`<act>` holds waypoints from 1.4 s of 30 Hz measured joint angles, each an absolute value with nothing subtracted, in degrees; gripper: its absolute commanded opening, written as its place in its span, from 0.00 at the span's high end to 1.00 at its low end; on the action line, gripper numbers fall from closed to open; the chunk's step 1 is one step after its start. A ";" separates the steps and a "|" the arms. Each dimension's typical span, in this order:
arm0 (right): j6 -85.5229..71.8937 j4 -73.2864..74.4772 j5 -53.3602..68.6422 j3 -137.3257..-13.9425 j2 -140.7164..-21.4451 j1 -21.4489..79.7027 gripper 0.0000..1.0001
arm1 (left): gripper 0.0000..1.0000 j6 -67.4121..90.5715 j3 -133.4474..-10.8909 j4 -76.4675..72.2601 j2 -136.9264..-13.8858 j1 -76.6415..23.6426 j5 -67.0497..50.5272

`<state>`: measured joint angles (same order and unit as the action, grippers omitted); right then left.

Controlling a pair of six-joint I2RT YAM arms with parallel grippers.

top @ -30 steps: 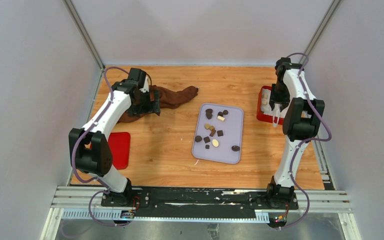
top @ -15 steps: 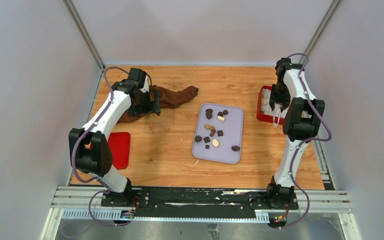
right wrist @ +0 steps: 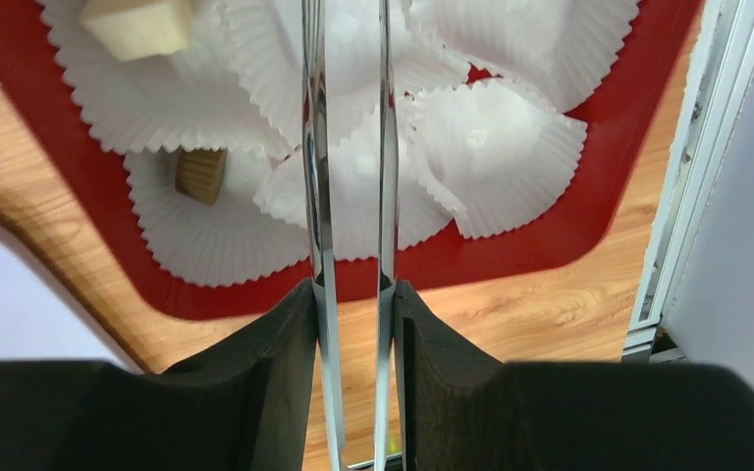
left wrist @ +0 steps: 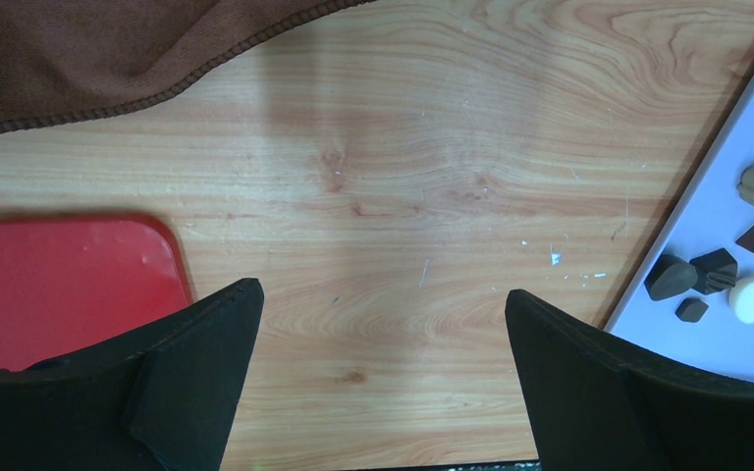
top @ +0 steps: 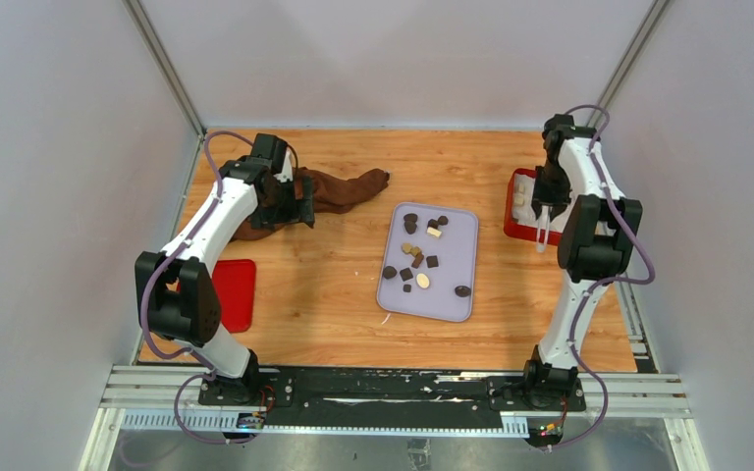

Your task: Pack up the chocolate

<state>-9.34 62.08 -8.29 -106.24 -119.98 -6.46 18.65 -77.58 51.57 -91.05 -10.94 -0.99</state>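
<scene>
The right gripper [right wrist: 351, 294] is closed on a pair of metal tweezers [right wrist: 314, 157], whose blades are held close together above the red box [right wrist: 550, 245]. Their tips are cut off by the frame, so it cannot be told whether anything is pinched there. The left gripper [left wrist: 383, 304] is spread wide over the table [left wrist: 403, 177], with nothing between its jaws.

The thin blades hang just over the paper cups [right wrist: 496, 157]. A low sweep is judged likely to snag a fluted edge and drag a cup out of place, or to tip out a piece already set in. A round piece could also slip from the smooth blades if pinched off-centre, and the tweezers could be twisted in the jaws by a hard press.

Two pieces of chocolate [right wrist: 201, 175] are seen in the box, one cream and one tan, each in its own cup. About six cups are made out, though they overlap. On the lavender tray [top: 457, 250], well apart from the box, roughly fourteen pieces are counted. One red lid [top: 234, 294] and one brown cloth [top: 339, 188] are seen at the left.
</scene>
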 measured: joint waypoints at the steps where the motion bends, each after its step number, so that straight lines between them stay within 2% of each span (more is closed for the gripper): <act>1: -9.37 62.06 -8.03 -105.89 -119.24 -6.46 0.94 | 0.00 18.68 -77.58 51.59 -91.05 -10.94 -1.08; 11: -9.34 60.69 -6.57 -96.38 -102.98 -5.04 0.97 | 0.00 18.70 -77.58 51.59 -91.05 -10.94 -1.43; 13: -9.34 60.73 -6.35 -94.41 -100.73 -4.82 1.00 | 0.00 18.70 -77.58 51.62 -91.05 -10.94 -1.52; 19: -9.15 61.23 -3.25 -90.41 -96.05 -4.12 1.00 | 0.00 18.72 -77.58 51.62 -91.02 -10.94 -1.93; 22: -9.10 61.91 -1.43 -87.13 -92.44 -0.93 1.00 | 0.00 18.74 -77.58 51.62 -90.87 -10.94 -1.91; 26: -9.52 63.16 1.39 -81.62 -87.64 8.36 1.00 | 0.00 18.81 -77.41 51.57 -90.00 -10.94 -1.83; 34: -14.41 68.62 5.63 -67.81 -79.31 24.93 0.78 | 0.00 19.05 -75.00 51.66 -86.91 -10.94 -1.26; 42: -21.91 72.10 7.42 -59.37 -73.43 30.68 0.70 | 0.00 19.31 -73.73 51.83 -86.50 -10.94 -1.02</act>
